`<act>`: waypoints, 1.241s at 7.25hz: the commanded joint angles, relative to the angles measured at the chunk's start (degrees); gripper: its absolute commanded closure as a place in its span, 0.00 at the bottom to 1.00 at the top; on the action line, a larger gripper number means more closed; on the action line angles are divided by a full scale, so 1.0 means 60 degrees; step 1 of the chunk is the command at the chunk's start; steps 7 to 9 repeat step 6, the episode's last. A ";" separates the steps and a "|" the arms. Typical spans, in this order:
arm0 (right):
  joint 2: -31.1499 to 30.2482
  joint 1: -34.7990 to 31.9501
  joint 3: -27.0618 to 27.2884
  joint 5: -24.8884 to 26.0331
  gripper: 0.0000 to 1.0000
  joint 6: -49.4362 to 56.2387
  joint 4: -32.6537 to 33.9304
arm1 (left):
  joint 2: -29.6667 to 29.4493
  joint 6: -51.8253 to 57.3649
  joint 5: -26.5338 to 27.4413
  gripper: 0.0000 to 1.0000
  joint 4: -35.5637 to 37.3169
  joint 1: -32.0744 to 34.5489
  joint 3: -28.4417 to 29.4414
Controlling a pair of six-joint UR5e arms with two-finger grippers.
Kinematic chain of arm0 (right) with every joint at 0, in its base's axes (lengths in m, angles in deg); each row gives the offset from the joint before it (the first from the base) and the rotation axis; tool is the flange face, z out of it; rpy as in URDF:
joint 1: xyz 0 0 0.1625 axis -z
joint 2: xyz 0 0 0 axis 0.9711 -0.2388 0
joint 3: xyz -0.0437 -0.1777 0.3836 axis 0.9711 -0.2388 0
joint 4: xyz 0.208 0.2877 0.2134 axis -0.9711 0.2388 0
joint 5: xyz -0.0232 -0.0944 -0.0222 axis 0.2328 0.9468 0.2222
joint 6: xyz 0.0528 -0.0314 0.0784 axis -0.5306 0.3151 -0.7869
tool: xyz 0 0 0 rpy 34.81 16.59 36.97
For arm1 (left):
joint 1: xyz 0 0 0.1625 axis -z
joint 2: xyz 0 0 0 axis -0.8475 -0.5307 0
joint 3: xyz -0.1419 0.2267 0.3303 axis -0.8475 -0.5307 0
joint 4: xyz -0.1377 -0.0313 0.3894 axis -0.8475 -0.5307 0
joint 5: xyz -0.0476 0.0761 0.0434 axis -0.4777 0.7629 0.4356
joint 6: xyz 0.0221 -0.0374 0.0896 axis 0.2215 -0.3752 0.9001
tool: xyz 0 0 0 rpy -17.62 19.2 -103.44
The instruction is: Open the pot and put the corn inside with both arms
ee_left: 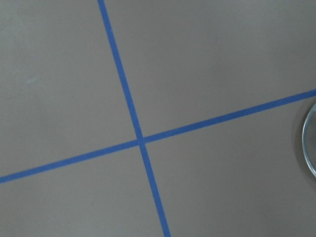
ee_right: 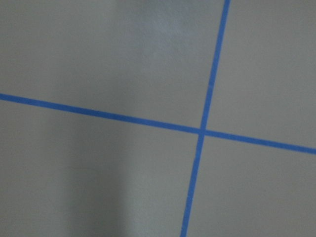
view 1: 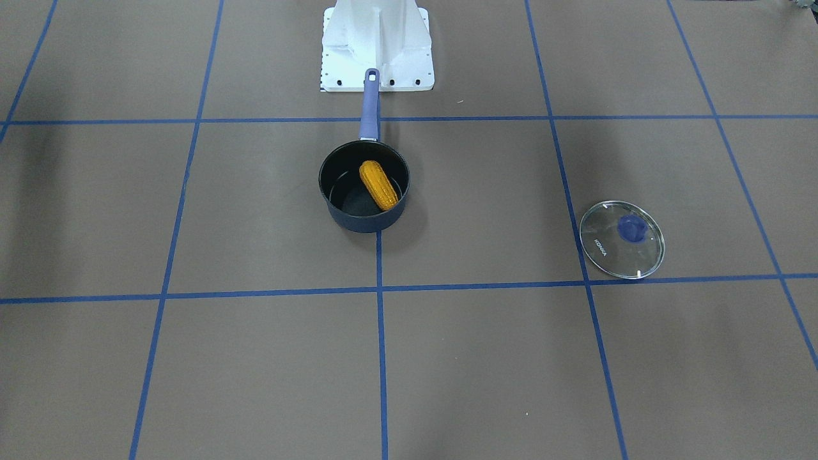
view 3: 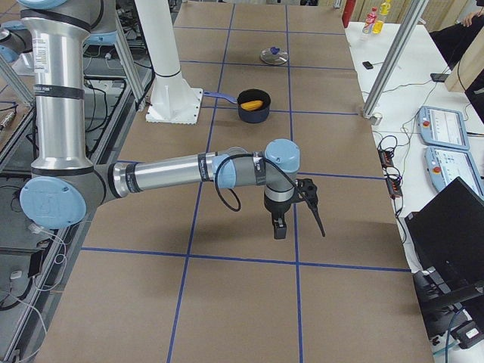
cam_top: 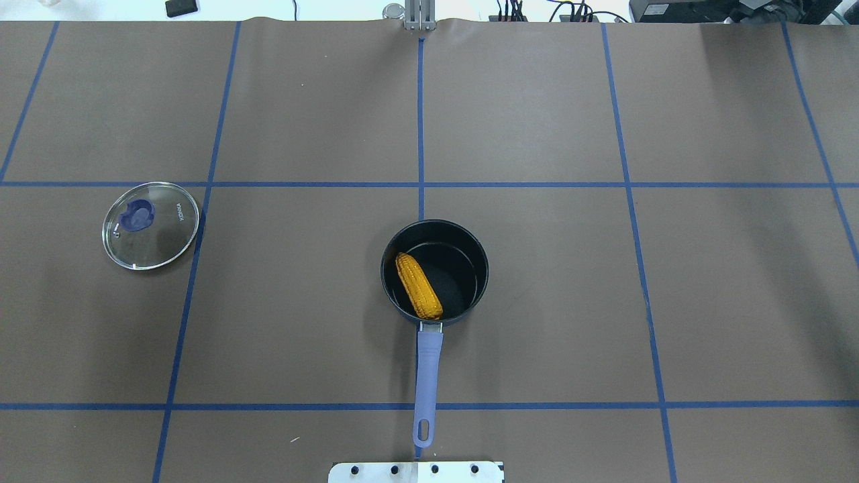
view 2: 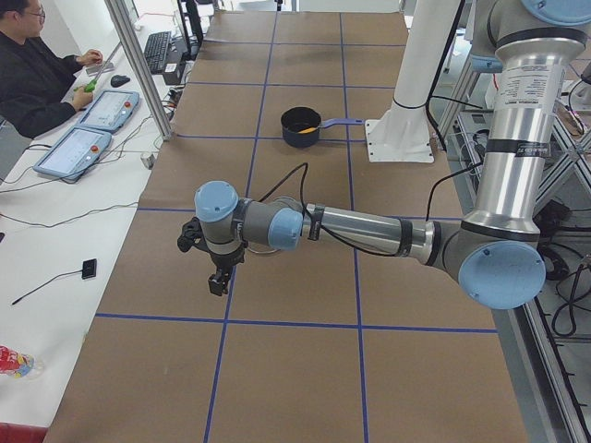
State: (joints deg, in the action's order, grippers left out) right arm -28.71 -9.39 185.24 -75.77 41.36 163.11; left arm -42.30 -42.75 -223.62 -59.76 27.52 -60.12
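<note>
One pot (cam_top: 466, 265) holds one corn (cam_top: 418, 286); one glass lid (cam_top: 151, 225) lies well apart from it. Left gripper (view 2: 218, 281) and right gripper (view 3: 280, 228): I cannot tell their finger spread.

A wide tabletop (cam_top: 537, 302) covered in brown paper is carrying everything, and blue tape lines (cam_top: 624, 184) are dividing it into large squares. A dark, round metal pot (cam_top: 463, 265) is standing upright and uncovered on the middle tape line, with its long lilac-blue handle (cam_top: 428, 376) pointing toward the robot. The handle's tip is ending right at the white metal base plate (cam_top: 416, 471), which is sitting on the table at the robot's side; whether the two are touching is hard to say. Well apart, on the robot's left, a round clear glass lid (cam_top: 161, 238) with a blue knob (cam_top: 139, 215) is lying flat, its rim brushing two crossing tape lines.
</note>
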 commanded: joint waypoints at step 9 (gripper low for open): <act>-0.0476 -0.0034 0.0167 -0.0126 0.00 -0.0648 -0.0013 | 0.0360 -0.0378 0.0011 0.00 0.0047 0.0038 -0.0040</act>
